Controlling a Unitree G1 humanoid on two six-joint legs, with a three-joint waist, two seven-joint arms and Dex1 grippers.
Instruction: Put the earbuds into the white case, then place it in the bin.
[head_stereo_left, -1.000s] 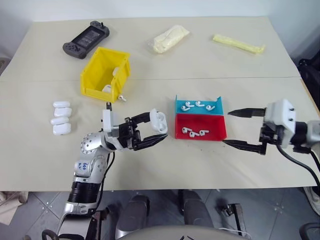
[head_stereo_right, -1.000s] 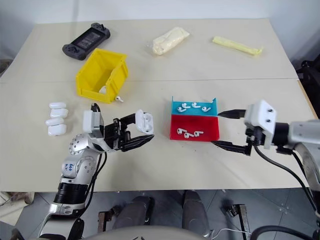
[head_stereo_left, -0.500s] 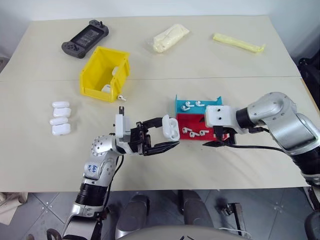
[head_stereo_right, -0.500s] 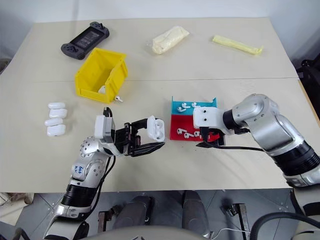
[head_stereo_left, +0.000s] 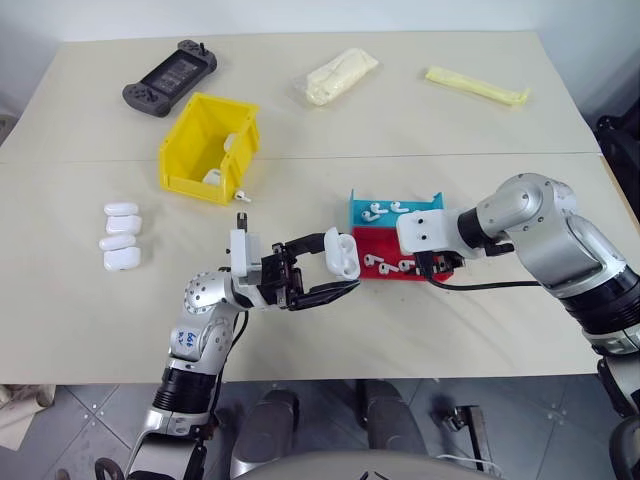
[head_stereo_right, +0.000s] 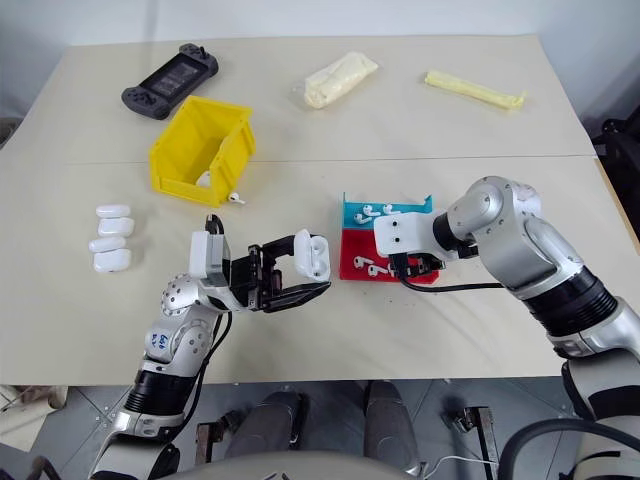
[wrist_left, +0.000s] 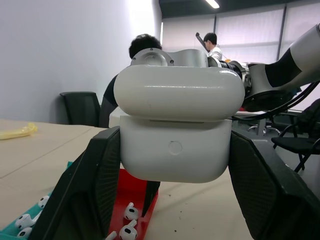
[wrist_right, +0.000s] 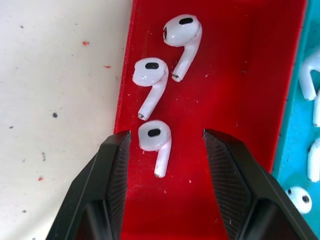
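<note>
Straddling 1 glossy earbud (wrist_right: 154, 141) in the red tray (wrist_right: 240, 100), the right gripper (wrist_right: 166, 150) gapes, half-closed; tiny, slippery, pinch its bulb. Left gripper (wrist_left: 170, 165) clamps the white case (wrist_left: 177, 130).

The room was evenly bright, with ceiling strip lights (wrist_left: 212, 3) overhead. Shadows on the table (head_stereo_left: 400, 130) were soft and short, lying close under the yellow bin (head_stereo_left: 208, 147). The white case (wrist_left: 176, 130) carried a mild sheen up close, while the people behind it looked blurred.
</note>
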